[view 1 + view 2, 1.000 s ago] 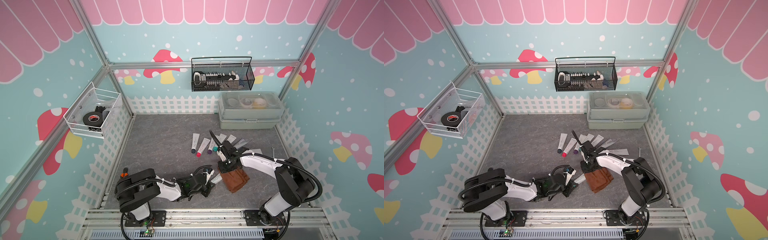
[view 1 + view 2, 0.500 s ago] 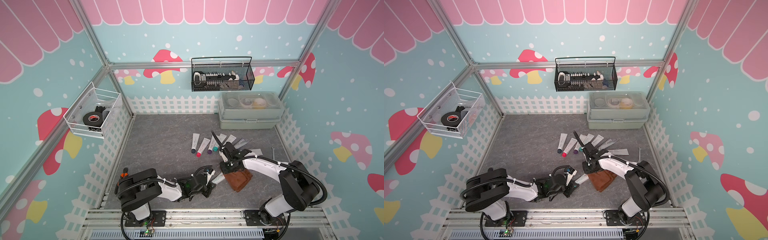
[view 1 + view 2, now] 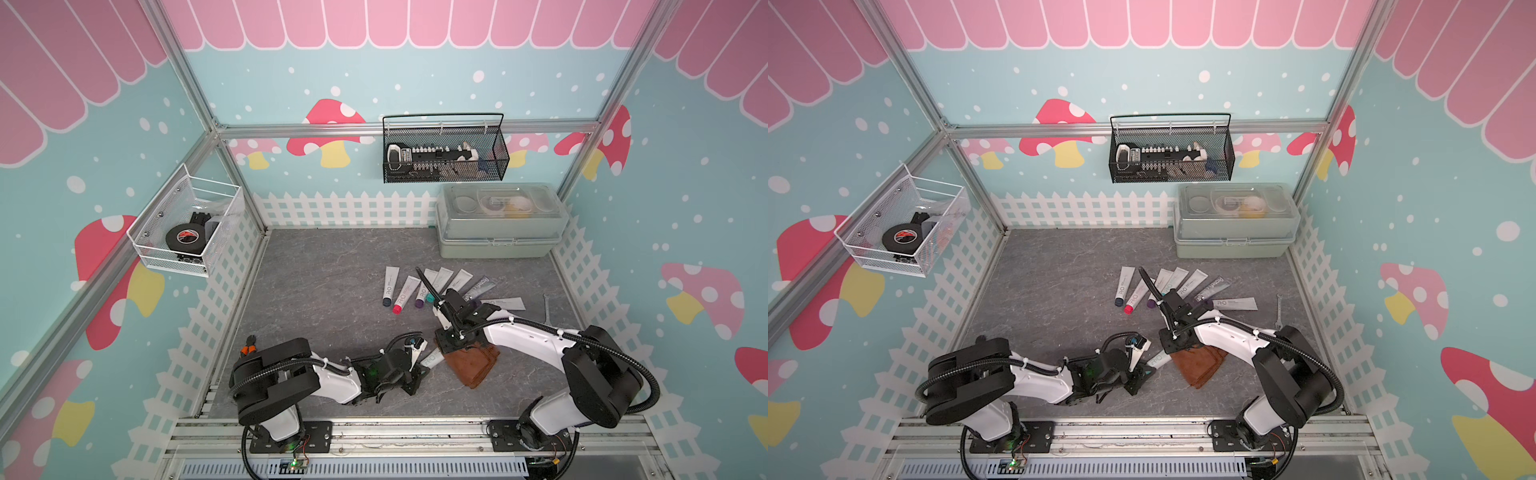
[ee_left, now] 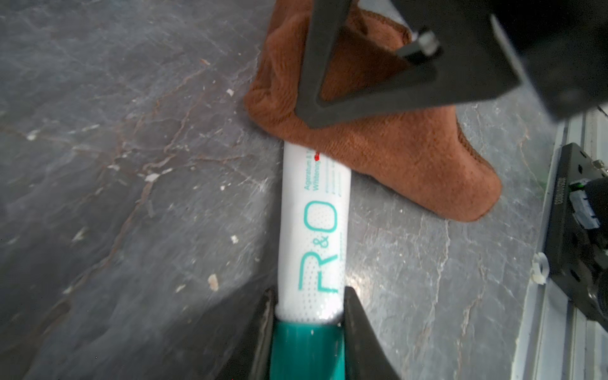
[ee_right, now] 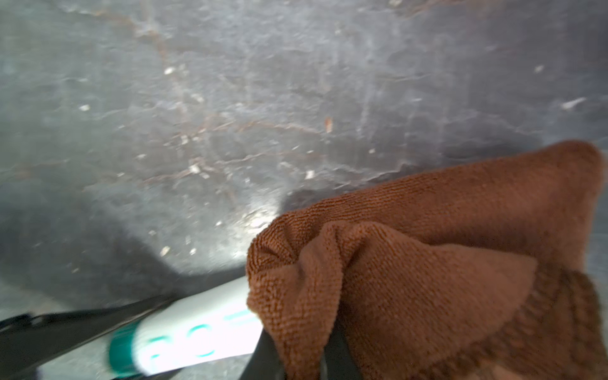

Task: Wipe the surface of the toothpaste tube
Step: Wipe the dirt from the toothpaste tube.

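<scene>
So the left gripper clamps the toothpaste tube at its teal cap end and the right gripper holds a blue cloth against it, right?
Not quite: the cloth is brown, not blue, as the left wrist view shows. The left gripper does clamp the toothpaste tube at its teal cap end, and the right gripper holds the cloth against it.

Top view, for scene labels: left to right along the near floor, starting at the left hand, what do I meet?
Left hand → white toothpaste tube with teal lettering → folded brown microfibre cloth → right arm's black shoulder housing.
</scene>
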